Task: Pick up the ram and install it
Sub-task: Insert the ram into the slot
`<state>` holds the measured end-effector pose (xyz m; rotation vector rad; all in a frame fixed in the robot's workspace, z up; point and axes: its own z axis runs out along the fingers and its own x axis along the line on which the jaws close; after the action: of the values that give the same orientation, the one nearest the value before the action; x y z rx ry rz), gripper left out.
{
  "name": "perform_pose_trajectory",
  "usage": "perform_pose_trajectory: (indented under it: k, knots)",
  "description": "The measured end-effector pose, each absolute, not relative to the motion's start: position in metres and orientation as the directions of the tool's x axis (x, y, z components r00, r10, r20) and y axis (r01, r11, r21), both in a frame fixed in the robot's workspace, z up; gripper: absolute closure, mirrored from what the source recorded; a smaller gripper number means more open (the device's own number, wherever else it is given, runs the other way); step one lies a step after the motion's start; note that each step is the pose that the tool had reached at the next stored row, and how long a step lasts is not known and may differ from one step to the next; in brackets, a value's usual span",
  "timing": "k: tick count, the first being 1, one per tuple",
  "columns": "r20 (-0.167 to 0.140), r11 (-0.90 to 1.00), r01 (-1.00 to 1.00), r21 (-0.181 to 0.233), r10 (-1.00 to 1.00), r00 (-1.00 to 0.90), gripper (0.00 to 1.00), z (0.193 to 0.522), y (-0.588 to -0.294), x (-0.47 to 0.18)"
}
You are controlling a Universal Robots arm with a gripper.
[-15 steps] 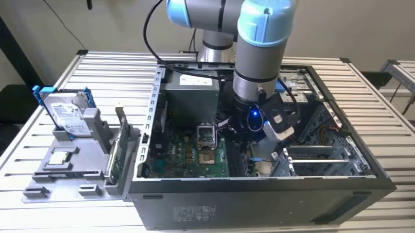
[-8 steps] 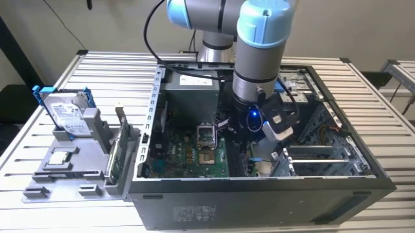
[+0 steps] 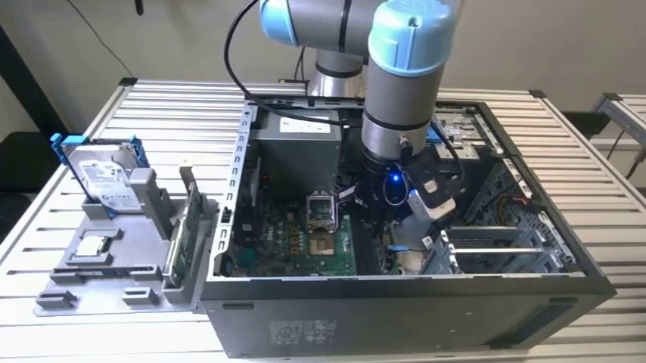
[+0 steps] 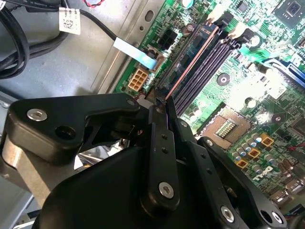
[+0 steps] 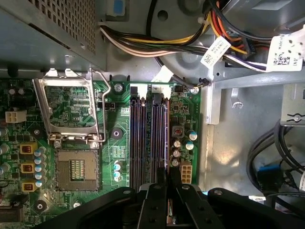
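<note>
The arm is reaching down inside the open PC case (image 3: 525, 219) w/ the end effector (image 4: 162, 102) hovering right over the memory slots (image 5: 148, 138) on the green motherboard (image 5: 114, 138). Its fingers (image 4: 159, 143) are pinched narrow on the ram (image 4: 190, 67), which is showing edge-on in the second wrist view as a thin dark stick running along the outermost slot, prob so it's lined up lengthwise before seating. Can't tell if it's sitting in the slot or just above it. In the first wrist view the stick (image 5: 164, 138) is lying in line w/ the slots, beside the open CPU socket (image 5: 71, 167). Outside the case, on the surface (image 3: 151, 113), a grey holder tray (image 3: 96, 268) is carrying the hard drive (image 3: 106, 178), propped upright, and a green card (image 3: 187, 227) standing on edge by the case wall
</note>
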<state>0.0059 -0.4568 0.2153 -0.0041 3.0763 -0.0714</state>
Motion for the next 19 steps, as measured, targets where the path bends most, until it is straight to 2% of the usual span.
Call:
perform_pose_trajectory:
  k: [19]
  knots:
    - [-0.07,0.999,0.003,-0.046,0.0,-0.998,0.85,0.2168,-0.4568,0.0044]
